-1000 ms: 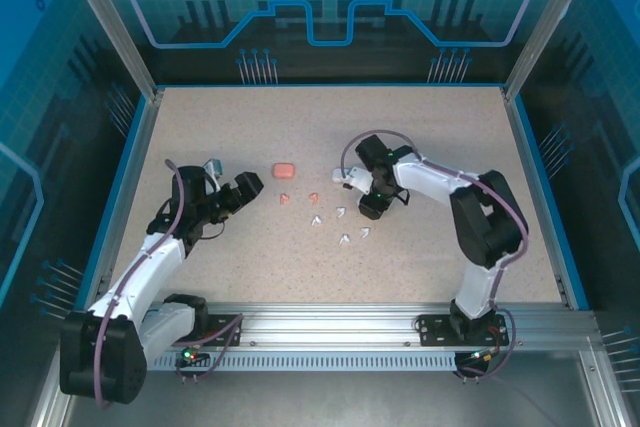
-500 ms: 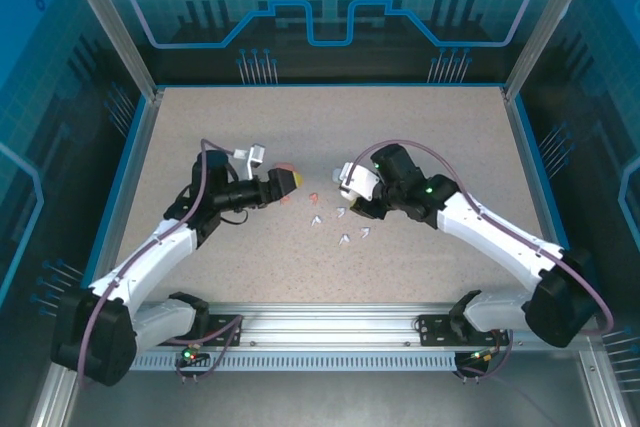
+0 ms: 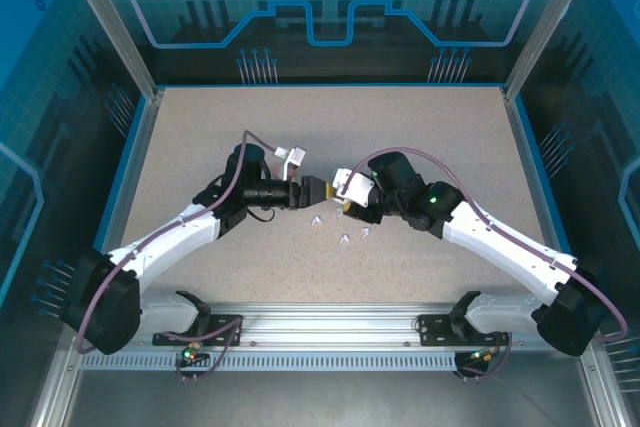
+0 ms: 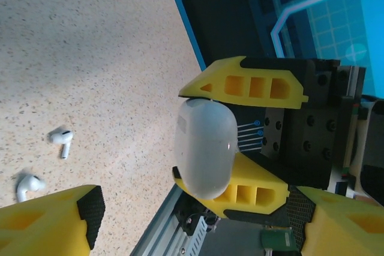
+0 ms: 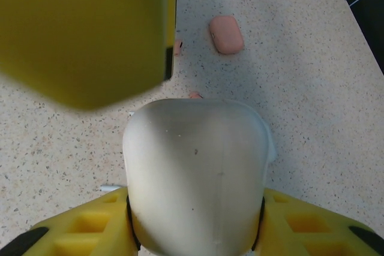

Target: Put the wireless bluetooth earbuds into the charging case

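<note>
Your right gripper (image 3: 350, 198) clamps the white case (image 4: 204, 148) at the middle of the table (image 3: 200, 127). The case's long axis spans finger to finger. Your left gripper (image 3: 317, 190) sits just left of it, fingers wide apart. White earbuds (image 4: 62, 140) lie flat on the near side, and a salmon case (image 5: 226, 34) lies beyond.

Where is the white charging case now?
In the top view the white charging case is near the middle of the table, held in the right hand, with the left hand just to its left and white earbuds just nearer the robot.
</note>
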You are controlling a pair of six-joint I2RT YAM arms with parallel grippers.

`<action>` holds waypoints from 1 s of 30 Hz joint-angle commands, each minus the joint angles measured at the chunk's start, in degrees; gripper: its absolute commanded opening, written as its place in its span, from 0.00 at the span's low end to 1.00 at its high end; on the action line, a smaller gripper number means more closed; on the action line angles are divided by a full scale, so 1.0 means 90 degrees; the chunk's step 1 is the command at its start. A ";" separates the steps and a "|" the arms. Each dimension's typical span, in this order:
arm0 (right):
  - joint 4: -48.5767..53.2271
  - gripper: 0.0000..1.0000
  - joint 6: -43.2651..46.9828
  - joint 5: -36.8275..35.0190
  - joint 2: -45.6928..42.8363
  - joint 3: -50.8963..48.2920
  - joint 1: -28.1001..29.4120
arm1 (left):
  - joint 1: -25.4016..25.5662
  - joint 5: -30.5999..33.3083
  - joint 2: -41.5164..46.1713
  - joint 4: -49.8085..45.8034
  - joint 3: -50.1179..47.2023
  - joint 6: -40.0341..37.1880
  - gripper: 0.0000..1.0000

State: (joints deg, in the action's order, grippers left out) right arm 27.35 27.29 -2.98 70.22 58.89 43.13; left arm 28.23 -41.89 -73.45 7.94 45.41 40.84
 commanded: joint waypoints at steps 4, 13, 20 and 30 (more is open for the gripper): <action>-0.0076 0.44 0.0064 0.0023 0.0143 0.0290 0.0081 | 0.0222 -0.0116 -0.0380 -0.0169 0.0476 -0.0372 0.77; -0.0041 0.44 0.0054 0.0073 0.0313 0.0409 0.0100 | 0.0408 -0.0147 -0.0657 -0.0404 0.0745 -0.0619 0.62; 0.0045 0.44 0.0044 0.0198 0.0371 0.0477 0.0099 | 0.0457 -0.0121 -0.0745 -0.0370 0.0806 -0.0659 0.51; 0.0272 0.44 -0.0014 0.0343 0.0418 0.0581 0.0110 | 0.0468 -0.0024 -0.0689 -0.0326 0.0786 -0.0683 0.34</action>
State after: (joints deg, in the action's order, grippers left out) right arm 29.17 27.29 -1.93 73.32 62.02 43.13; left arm 31.68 -41.12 -79.90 4.23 50.98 35.83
